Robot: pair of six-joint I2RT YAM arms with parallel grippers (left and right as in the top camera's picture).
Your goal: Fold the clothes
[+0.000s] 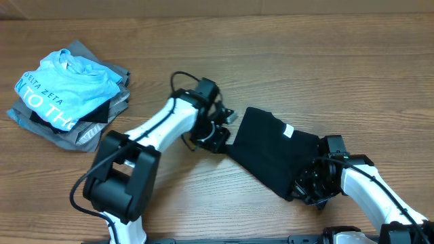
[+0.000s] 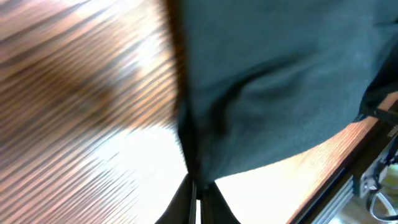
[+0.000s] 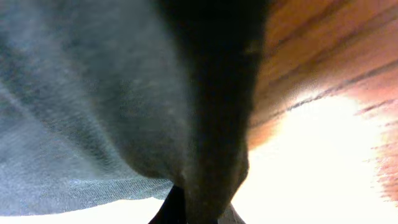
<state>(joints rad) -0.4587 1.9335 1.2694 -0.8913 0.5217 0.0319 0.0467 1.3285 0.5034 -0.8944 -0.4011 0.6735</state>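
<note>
The black T-shirt (image 1: 271, 152) lies folded into a narrow slanted band right of the table's centre, with a small white label (image 1: 288, 131) near its upper edge. My left gripper (image 1: 218, 140) is shut on the shirt's left edge; in the left wrist view its fingers (image 2: 198, 193) pinch the dark cloth (image 2: 273, 81). My right gripper (image 1: 310, 184) is shut on the shirt's lower right end; in the right wrist view the fingers (image 3: 196, 208) are wrapped in the black fabric (image 3: 93, 93).
A pile of garments sits at the far left: a light-blue tee with white lettering (image 1: 64, 85) on top of grey folded clothes (image 1: 85, 135). Bare wooden tabletop (image 1: 305, 61) lies behind the shirt.
</note>
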